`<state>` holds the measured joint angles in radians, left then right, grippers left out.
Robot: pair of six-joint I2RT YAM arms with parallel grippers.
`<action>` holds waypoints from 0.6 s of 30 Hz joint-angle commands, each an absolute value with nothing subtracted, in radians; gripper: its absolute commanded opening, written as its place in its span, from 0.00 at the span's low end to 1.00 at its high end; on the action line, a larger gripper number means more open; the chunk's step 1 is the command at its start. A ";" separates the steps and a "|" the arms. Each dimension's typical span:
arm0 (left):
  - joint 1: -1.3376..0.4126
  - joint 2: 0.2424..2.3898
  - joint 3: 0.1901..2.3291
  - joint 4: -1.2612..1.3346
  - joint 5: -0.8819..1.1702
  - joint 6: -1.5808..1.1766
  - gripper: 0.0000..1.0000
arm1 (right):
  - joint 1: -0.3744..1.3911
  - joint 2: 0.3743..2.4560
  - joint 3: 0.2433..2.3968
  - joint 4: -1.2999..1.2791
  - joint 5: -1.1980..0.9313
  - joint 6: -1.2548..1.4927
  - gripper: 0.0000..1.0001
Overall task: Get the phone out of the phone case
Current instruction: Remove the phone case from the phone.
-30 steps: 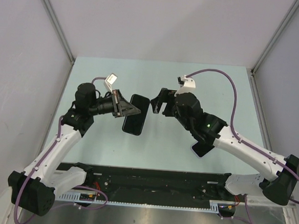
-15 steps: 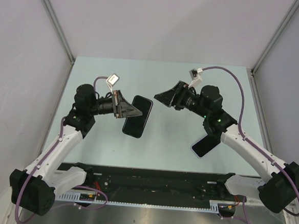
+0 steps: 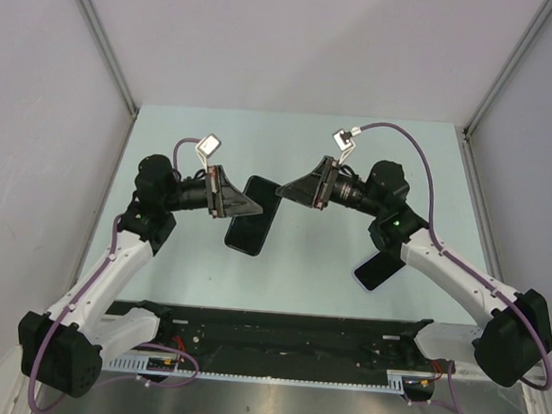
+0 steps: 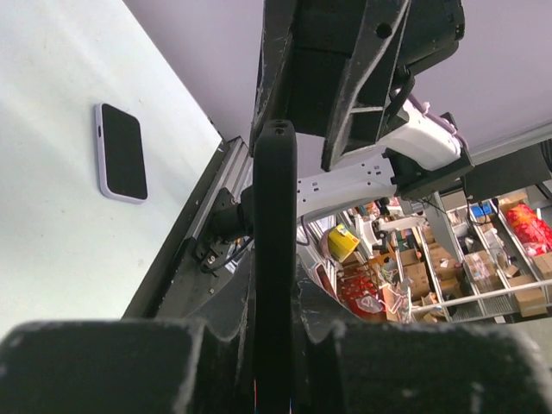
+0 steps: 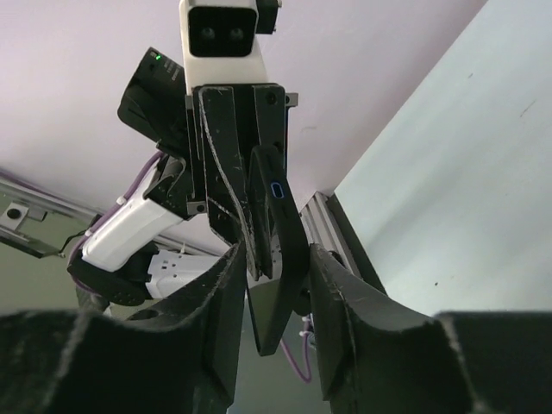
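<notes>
Holds phone case (image 3: 253,217) pinched in left gripper (image 3: 235,202), edge-on above table (image 3: 374,166), free end offered. Straddles that end with right gripper (image 3: 286,193), fingers closing, probably to brace for peeling. Leaves lavender-rimmed phone (image 3: 378,270) flat on table, well apart; cannot tell case contents.

- Phone case (image 3: 253,220): black.
- Phone (image 4: 121,153): black screen, lavender rim.
- Table (image 3: 309,143): pale mint green.
- Arm links (image 3: 110,271): white.
- Cables (image 3: 430,170): purple.
</notes>
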<state>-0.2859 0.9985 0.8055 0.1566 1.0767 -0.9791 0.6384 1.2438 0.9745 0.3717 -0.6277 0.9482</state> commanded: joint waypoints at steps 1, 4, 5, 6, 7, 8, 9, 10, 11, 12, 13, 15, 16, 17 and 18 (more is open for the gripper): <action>-0.284 0.991 0.844 0.236 1.114 -0.994 0.00 | 0.646 1.255 0.974 0.428 -0.670 0.963 0.36; -0.284 0.989 0.842 0.241 1.117 -0.999 0.00 | 0.646 1.269 0.970 0.452 -0.669 0.979 0.31; -0.284 0.989 0.842 0.242 1.118 -0.999 0.00 | 0.646 1.273 0.968 0.462 -0.667 0.986 0.24; -0.284 0.988 0.842 0.242 1.118 -0.999 0.00 | 0.644 1.276 0.963 0.477 -0.667 1.003 0.20; -0.284 0.988 0.842 0.242 1.120 -0.999 0.00 | 0.643 1.278 0.956 0.521 -0.666 1.017 0.15; -0.284 0.985 0.841 0.242 1.120 -1.000 0.00 | 0.641 1.282 0.942 0.546 -0.660 1.037 0.05; -0.284 0.985 0.839 0.242 1.118 -0.999 0.00 | 0.641 1.284 0.936 0.592 -0.652 1.075 0.01; -0.282 0.985 0.835 0.242 1.118 -0.999 0.00 | 0.638 1.287 0.927 0.619 -0.646 1.103 0.00; -0.284 0.983 0.828 0.247 1.120 -1.002 0.00 | 0.638 1.307 0.913 0.658 -0.652 1.126 0.00; -0.284 0.982 0.818 0.273 1.120 -1.011 0.00 | 0.641 1.319 0.907 0.757 -0.658 1.153 0.00; -0.284 0.982 0.789 0.299 1.121 -1.025 0.00 | 0.641 1.336 0.897 0.819 -0.666 1.242 0.00; -0.284 0.982 0.759 0.384 1.124 -1.072 0.00 | 0.644 1.402 0.864 1.055 -0.667 1.352 0.00; -0.284 0.985 0.741 0.408 1.126 -1.083 0.00 | 0.644 1.425 0.853 1.140 -0.661 1.467 0.00; -0.284 0.986 0.735 0.441 1.130 -1.095 0.00 | 0.649 1.486 0.841 1.232 -0.631 1.541 0.00; -0.284 0.986 0.730 0.452 1.131 -1.097 0.00 | 0.650 1.521 0.813 1.420 -0.603 1.607 0.00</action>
